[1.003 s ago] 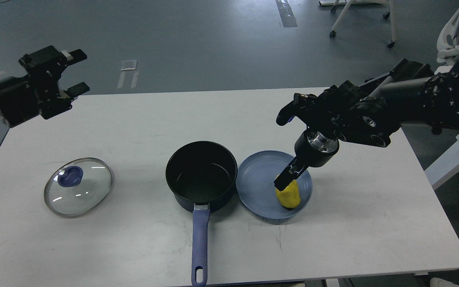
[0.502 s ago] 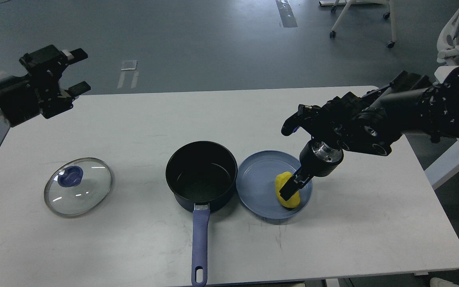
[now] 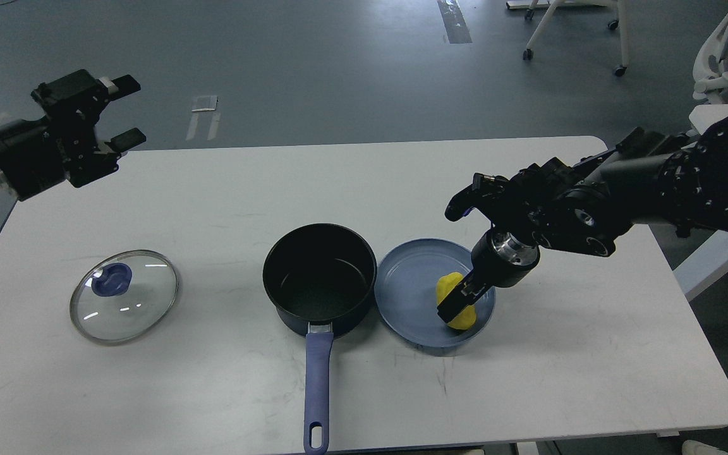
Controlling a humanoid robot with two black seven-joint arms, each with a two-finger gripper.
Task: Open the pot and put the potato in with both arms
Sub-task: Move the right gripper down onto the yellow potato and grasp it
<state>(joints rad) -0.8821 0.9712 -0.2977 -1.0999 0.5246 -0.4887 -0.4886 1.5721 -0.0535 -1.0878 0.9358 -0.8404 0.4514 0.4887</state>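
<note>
Right end effector (image 3: 455, 305) now down at potato on plate (image 3: 405, 297); left end effector (image 3: 122, 109) stays spread.

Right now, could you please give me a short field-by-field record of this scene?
pot: open, empty, mid-table
lid: flat on the table, left of pot
plate: touching pot's right side
potato: on plate, right part
right gripper: down at the potato, grip unclear
left gripper: open, raised at far left, holding nothing

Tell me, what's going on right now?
Left end effector open, idle. Right end effector on potato in plate. Pot open, path clear.
</note>
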